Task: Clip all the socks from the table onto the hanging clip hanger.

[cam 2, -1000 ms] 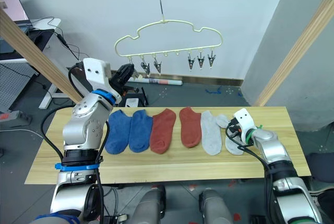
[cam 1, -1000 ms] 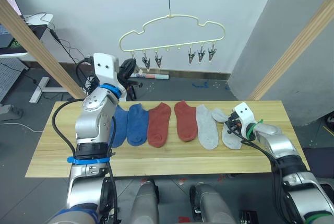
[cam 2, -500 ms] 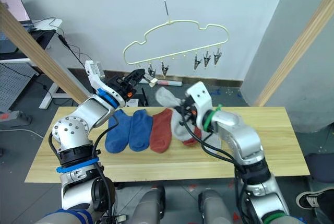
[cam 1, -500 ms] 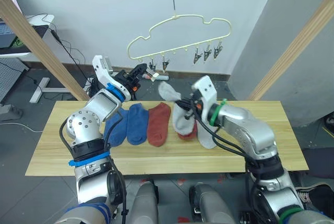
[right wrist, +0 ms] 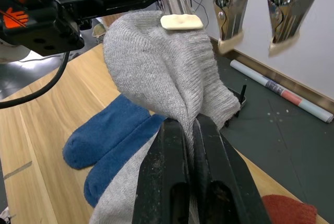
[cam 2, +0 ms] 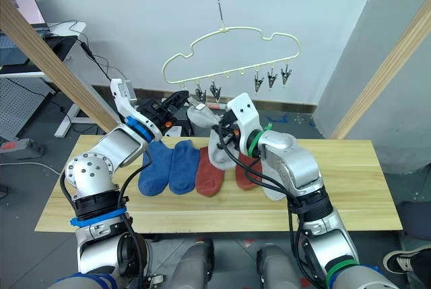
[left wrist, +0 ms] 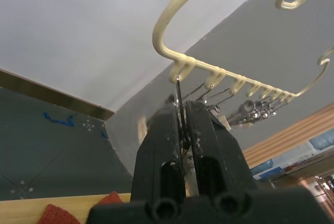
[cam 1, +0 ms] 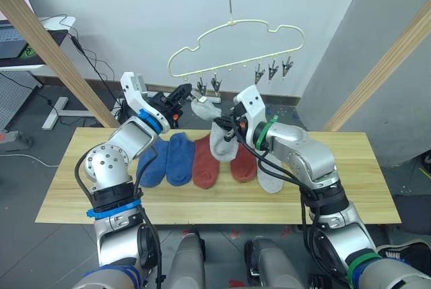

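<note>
Both claws (cam 2: pixel 176 98) (cam 2: pixel 219 131) raised, pinched closed.

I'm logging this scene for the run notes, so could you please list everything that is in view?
Blue socks: two, blue, flat on the table's left part.
Rust-red socks: two, rust-red, mid-table.
Grey sock on table: one, light grey, right of the red pair.
Lifted grey sock: one, light grey, raised to the leftmost clip.
Table: one, light wood.
Clip hanger: one, cream-yellow, hanging above.
Wooden frame: light wood, around the table.
Left claw: black, pinching the leftmost clip.
Right claw: black, gripping the lifted grey sock.
</note>
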You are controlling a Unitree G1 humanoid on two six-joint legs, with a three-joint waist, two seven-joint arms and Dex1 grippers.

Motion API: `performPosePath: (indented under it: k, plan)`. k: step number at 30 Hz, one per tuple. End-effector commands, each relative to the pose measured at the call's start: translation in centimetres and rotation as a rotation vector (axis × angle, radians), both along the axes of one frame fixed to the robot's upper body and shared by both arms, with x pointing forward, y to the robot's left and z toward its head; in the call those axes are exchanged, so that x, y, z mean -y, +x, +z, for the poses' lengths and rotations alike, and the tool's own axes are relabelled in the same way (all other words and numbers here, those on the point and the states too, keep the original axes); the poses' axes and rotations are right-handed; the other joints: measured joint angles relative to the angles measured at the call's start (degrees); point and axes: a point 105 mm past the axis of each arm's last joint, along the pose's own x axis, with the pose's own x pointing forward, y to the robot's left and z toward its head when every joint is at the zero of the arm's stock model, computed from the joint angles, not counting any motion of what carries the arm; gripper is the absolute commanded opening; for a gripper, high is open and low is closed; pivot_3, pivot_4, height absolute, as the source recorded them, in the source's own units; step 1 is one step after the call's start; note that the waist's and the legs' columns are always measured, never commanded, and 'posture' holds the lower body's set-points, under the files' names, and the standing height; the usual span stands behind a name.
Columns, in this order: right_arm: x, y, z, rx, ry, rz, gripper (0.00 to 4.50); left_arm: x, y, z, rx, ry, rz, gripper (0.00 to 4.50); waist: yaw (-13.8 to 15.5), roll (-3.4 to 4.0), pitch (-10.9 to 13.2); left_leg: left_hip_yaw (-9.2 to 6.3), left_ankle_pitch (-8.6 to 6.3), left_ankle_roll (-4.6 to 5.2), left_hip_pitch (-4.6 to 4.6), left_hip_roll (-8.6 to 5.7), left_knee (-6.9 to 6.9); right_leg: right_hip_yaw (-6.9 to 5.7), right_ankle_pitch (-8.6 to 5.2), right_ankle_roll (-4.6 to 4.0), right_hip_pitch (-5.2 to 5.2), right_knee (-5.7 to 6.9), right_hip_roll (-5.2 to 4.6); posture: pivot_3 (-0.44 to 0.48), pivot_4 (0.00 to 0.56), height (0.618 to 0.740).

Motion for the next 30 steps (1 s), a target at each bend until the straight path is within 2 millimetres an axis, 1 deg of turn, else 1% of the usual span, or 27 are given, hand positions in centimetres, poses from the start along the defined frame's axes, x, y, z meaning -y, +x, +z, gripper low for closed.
performPosePath:
  k: [1, 3, 6, 7, 8, 13, 18, 21, 23, 24, 30]
  plan:
    - [-0.4, -0.2, 1.8, 0.063, 0.034, 0.017, 0.01, -0.1, -0.4, 0.7, 0.051, 0.044, 0.020, 0.00, 0.02, 0.00, 0.00, 0.00, 0.00, 0.00, 0.00, 0.00, 0.00, 0.00, 0.00, 0.00, 0.00, 0.00, 0.00, 0.090, 0.226, 0.740]
    - [-0.7, -0.3, 1.8, 0.059, 0.039, 0.021, 0.01, -0.1, -0.4, 1.0, 0.069, 0.045, 0.023, 0.00, 0.05, 0.00, 0.00, 0.00, 0.00, 0.00, 0.00, 0.00, 0.00, 0.01, 0.00, 0.00, 0.00, -0.01, 0.00, 0.090, 0.226, 0.740]
    - [-1.0, -0.4, 1.5, 0.054, 0.041, 0.024, 0.00, 0.1, -0.7, 1.3, 0.087, 0.045, 0.008, 0.82, 0.07, 0.00, 0.00, 0.00, 0.00, 0.00, 0.00, 0.01, 0.00, 0.00, 0.00, 0.00, 0.00, 0.00, 0.00, 0.094, 0.224, 0.740]
    - [-1.0, -0.4, 1.5, 0.053, 0.042, 0.024, 0.00, 0.0, -0.7, 1.3, 0.088, 0.046, 0.007, 1.23, 0.06, 0.00, 0.00, 0.00, 0.00, 0.00, 0.00, 0.01, -0.01, 0.00, 0.00, 0.00, 0.00, 0.00, 0.00, 0.094, 0.224, 0.740]
    - [-1.1, -0.5, 1.5, 0.051, 0.046, 0.028, 0.00, 0.0, -0.7, 1.3, 0.089, 0.051, 0.008, 1.46, 0.07, 0.00, 0.00, -0.01, 0.00, 0.00, 0.00, 0.01, -0.01, 0.00, 0.00, 0.00, 0.00, 0.00, 0.00, 0.097, 0.222, 0.740]
    - [-2.1, -1.6, 1.0, 0.008, 0.065, 0.072, 0.00, -0.5, -1.0, 1.5, 0.107, 0.091, 0.006, 2.94, 0.06, 0.00, 0.00, 0.00, 0.00, 0.00, 0.00, 0.01, -0.02, 0.00, 0.00, 0.00, -0.01, -0.01, 0.00, 0.100, 0.220, 0.740]
    - [-3.4, -2.7, 0.4, -0.114, 0.145, 0.141, 0.00, -0.9, -1.3, 1.3, 0.123, 0.171, 0.026, 4.46, 0.07, 0.00, 0.00, -0.01, 0.00, 0.00, -0.01, 0.01, -0.04, 0.00, 0.00, 0.00, -0.01, -0.01, -0.01, 0.100, 0.220, 0.740]
    - [-4.0, -2.9, 0.5, -0.185, 0.209, 0.165, 0.80, -1.2, -1.5, 1.1, 0.134, 0.231, 0.045, 4.50, 0.08, 0.00, 0.00, -0.03, 0.00, 0.00, -0.01, 0.02, -0.04, -0.01, 0.00, -0.01, -0.02, 0.00, 0.00, 0.100, 0.220, 0.740]
    - [-4.1, -3.1, 0.5, -0.220, 0.228, 0.188, 1.49, -1.3, -1.6, 0.9, 0.141, 0.260, 0.046, 4.50, 0.07, 0.00, 0.00, -0.04, 0.00, 0.00, -0.01, 0.03, -0.04, -0.02, 0.00, -0.01, -0.02, -0.01, 0.00, 0.100, 0.220, 0.740]
    - [-4.0, -3.2, 0.4, -0.232, 0.228, 0.193, 1.84, -1.4, -1.7, 0.8, 0.143, 0.272, 0.052, 4.50, 0.07, 0.00, 0.00, -0.04, 0.00, 0.00, -0.01, 0.02, -0.04, -0.02, 0.00, -0.01, -0.02, 0.00, -0.01, 0.112, 0.217, 0.740]
    - [-2.5, -3.6, -1.0, -0.278, 0.205, 0.185, 3.92, -1.6, -1.7, 0.3, 0.152, 0.319, 0.074, 4.50, 0.30, 0.00, 0.00, -0.05, -0.01, 0.01, -0.02, 0.02, -0.04, -0.03, 0.00, -0.01, -0.02, -0.02, -0.01, 0.107, 0.218, 0.740]
